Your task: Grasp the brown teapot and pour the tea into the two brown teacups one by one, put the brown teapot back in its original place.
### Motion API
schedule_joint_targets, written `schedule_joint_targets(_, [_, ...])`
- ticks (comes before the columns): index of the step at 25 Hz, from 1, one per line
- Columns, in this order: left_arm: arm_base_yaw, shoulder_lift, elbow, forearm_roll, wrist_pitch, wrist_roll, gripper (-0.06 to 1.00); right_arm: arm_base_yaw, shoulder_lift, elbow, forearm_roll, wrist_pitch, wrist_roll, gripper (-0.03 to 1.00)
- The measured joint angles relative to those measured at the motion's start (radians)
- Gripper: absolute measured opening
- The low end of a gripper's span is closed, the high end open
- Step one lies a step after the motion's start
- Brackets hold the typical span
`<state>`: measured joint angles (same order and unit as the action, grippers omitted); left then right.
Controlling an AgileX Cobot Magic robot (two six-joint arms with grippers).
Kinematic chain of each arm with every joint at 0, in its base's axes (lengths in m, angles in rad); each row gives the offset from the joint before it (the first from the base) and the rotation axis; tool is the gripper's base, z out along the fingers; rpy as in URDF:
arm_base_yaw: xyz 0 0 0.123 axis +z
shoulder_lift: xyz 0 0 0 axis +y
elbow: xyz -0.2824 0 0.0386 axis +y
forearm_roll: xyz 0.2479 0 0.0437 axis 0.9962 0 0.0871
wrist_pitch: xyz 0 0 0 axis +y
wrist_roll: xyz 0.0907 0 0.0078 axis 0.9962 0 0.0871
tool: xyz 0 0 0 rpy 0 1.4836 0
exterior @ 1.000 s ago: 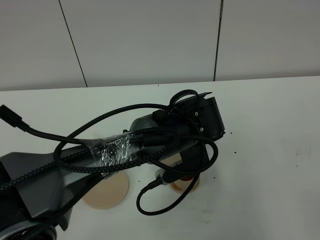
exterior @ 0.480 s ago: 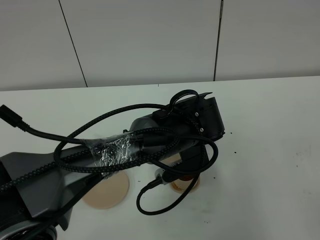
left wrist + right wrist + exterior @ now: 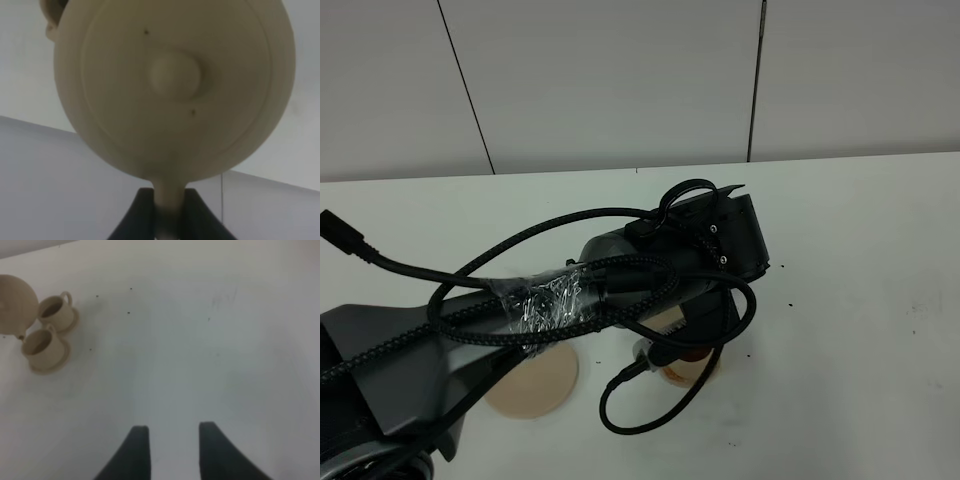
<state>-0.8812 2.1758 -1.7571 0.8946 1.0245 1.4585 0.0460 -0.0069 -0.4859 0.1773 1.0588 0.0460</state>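
Left gripper [image 3: 169, 220] clamps teapot [image 3: 172, 85] by handle, tipped over near cup [image 3: 41, 345] to pour. Right gripper [image 3: 170, 450] empty, jaws apart, parked well clear.

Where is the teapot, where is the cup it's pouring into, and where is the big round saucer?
brown teapot [image 3: 175, 75], left wrist view, on the lid's round knob.
teacup [image 3: 39, 345], right wrist view, on the inside of the nearer cup, below the spout.
big saucer [image 3: 535, 390], exterior high view, on its bare flat top.
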Motion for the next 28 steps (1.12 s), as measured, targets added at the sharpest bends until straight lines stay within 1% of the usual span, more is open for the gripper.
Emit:
schedule_joint_targets(6, [0.0,0.0,0.0,0.021,0.028,-0.024,0.17,0.0,0.0,0.0,0.0,0.0,0.0,0.24])
schedule_joint_targets(17, [0.0,0.0,0.0,0.022,0.03,-0.049,0.17,0.0,0.0,0.0,0.0,0.0,0.0,0.24])
schedule_joint_targets(28, [0.0,0.0,0.0,0.022,0.029,-0.05,0.17,0.0,0.0,0.0,0.0,0.0,0.0,0.24])
